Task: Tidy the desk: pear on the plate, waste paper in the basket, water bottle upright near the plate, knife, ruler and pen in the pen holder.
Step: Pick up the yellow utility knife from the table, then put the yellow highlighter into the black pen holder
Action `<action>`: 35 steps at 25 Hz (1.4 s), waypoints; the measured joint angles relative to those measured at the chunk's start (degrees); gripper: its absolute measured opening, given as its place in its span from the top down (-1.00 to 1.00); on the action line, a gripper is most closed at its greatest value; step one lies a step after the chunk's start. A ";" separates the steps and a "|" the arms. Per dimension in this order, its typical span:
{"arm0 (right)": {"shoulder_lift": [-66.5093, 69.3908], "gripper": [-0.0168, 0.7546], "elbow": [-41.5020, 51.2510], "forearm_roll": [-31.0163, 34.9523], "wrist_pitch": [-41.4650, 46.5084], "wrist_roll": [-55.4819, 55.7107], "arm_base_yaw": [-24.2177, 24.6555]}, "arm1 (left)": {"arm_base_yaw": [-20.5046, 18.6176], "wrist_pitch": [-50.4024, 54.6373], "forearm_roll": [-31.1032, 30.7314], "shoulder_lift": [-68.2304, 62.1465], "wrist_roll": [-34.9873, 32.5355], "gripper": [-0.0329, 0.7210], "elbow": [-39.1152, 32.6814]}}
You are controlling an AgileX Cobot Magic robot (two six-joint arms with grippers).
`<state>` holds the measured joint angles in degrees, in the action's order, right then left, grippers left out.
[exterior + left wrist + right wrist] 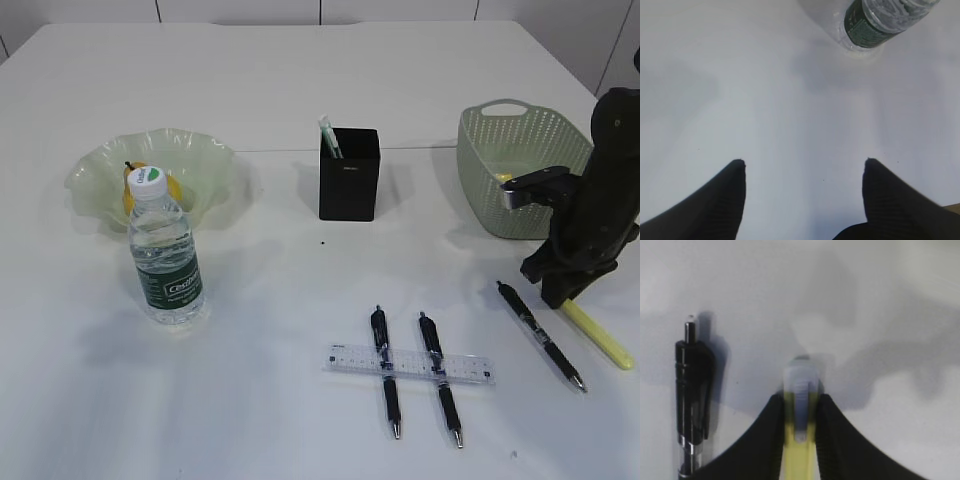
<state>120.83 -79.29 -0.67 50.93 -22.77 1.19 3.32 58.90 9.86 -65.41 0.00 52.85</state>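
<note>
At right on the white desk [300, 90], the right gripper [801, 405] has its black ribbed fingers [832, 430] closed on a slim translucent yellow knife [600, 338], long axis diagonal, free end toward the near right edge; a glossy black pen [540, 335] lies nearly parallel just beside it. Left gripper [804, 167] hangs wide apart, holding nothing, near the upright bottle [880, 20]
</note>
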 joint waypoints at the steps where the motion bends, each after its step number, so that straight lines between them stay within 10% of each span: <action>1: 0.09 0.57 -0.10 0.00 0.00 0.00 0.00 | 0.00 0.00 0.00 0.00 0.00 -0.46 0.00; 18: -1.88 0.64 -0.51 1.91 1.36 0.21 0.00 | 0.00 0.00 0.00 0.00 0.00 -0.45 0.00; 35: -11.80 0.64 -16.99 20.15 8.19 -4.47 -3.13 | 0.00 0.07 0.00 0.00 0.00 -0.44 0.00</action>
<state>109.03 -96.28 19.47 59.12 -27.24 -1.94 3.32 58.97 9.86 -65.41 0.00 52.85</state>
